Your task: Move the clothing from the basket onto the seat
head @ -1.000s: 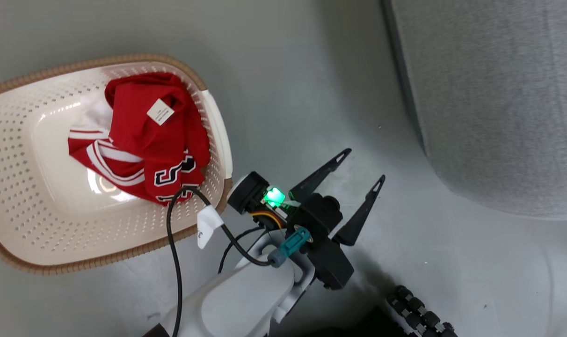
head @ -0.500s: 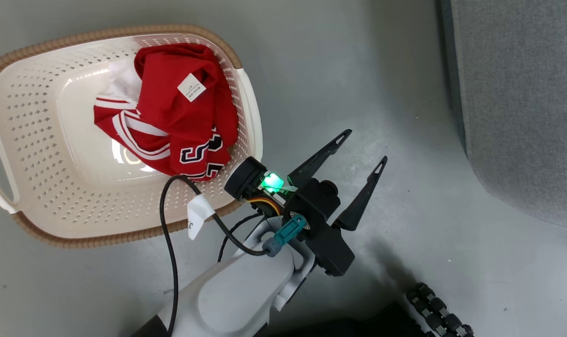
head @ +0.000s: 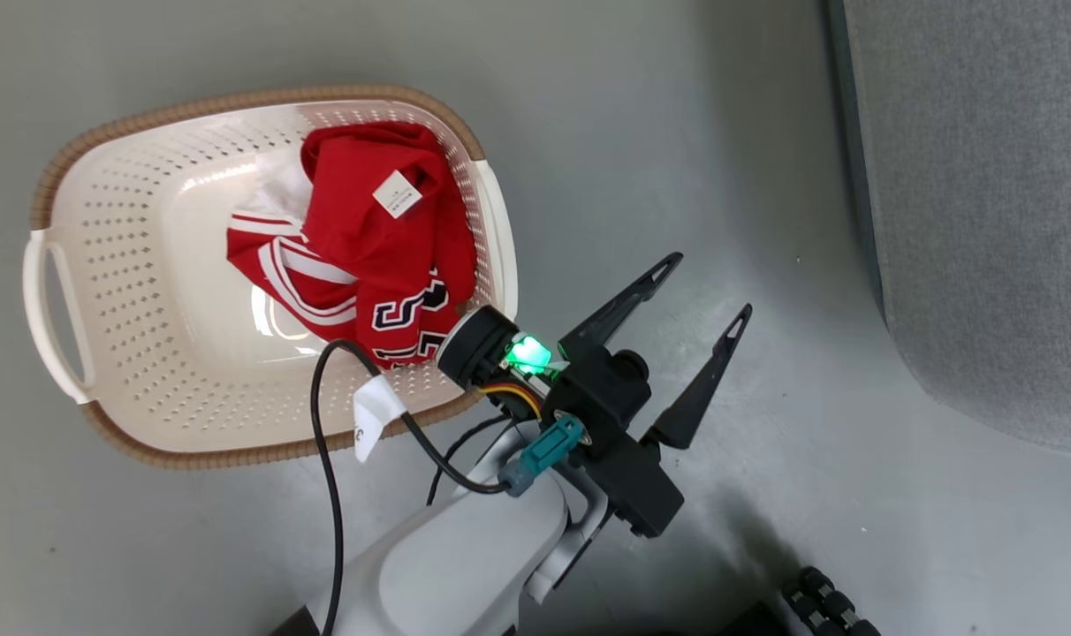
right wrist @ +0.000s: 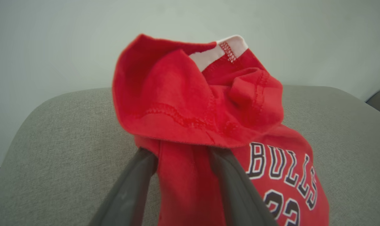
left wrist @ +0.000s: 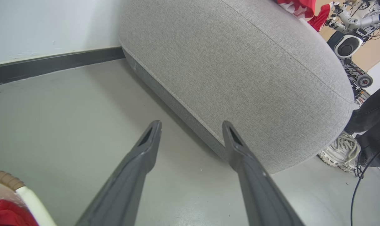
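One red jersey [right wrist: 202, 103] lies heaped on the grey seat [right wrist: 67, 131], the right fingers [right wrist: 130, 188] parted around a slack fold of it: the letting-go end of a drop, I'd say. Another jersey [head: 368, 256] waits in the basket [head: 102, 265] (crumpled, tag up). The left fingers [head: 624, 305], spread wide and empty over the floor [head: 765, 159] just beside it, seem best placed to reach in next.
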Robot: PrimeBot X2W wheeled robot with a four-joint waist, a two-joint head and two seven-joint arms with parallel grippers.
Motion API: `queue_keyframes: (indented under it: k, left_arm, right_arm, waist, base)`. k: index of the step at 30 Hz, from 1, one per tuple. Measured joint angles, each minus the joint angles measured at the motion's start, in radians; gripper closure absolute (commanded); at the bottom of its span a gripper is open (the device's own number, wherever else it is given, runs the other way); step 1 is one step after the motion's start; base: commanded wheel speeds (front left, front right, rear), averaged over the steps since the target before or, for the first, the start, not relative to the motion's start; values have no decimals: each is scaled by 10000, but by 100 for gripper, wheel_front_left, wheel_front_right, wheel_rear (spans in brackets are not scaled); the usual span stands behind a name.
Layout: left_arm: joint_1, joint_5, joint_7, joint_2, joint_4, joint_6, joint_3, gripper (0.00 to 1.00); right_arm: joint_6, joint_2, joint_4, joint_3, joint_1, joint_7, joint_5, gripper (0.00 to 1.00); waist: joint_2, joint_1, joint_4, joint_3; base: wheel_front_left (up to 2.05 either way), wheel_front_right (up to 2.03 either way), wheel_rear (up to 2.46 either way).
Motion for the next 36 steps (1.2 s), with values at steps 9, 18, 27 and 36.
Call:
queue_keyframes:
  k: [9, 18, 27, 36]
  left_arm:
    - [357, -242, 0, -2, -136, 0, 113, 0]
    - [784, -414, 0, -17, -10, 0, 408, 0]
    - [1409, -642, 2, -46, 353, 0, 1074, 0]
    - [2137, -696, 2, -92, 880, 0, 2140, 0]
  right_arm:
    - [-2, 19, -297, 543, 921, 0, -75, 0]
    - [-2, 566, -940, 984, 1888, 2, -73, 0]
    - [-2, 1404, -1678, 1521, 2726, 2, -79, 0]
    - [-2, 1854, -2176, 1772, 3451, 2, -71, 0]
  waist:
    - [0, 0, 353, -754]
    - [0, 0, 694, -1709]
    - [-1, -1, 1017, -2802]
    - [-1, 0, 1340, -3839]
  base:
    - [0, 0, 0]
    - [0, 0, 0]
    - [0, 0, 0]
    - [0, 0, 0]
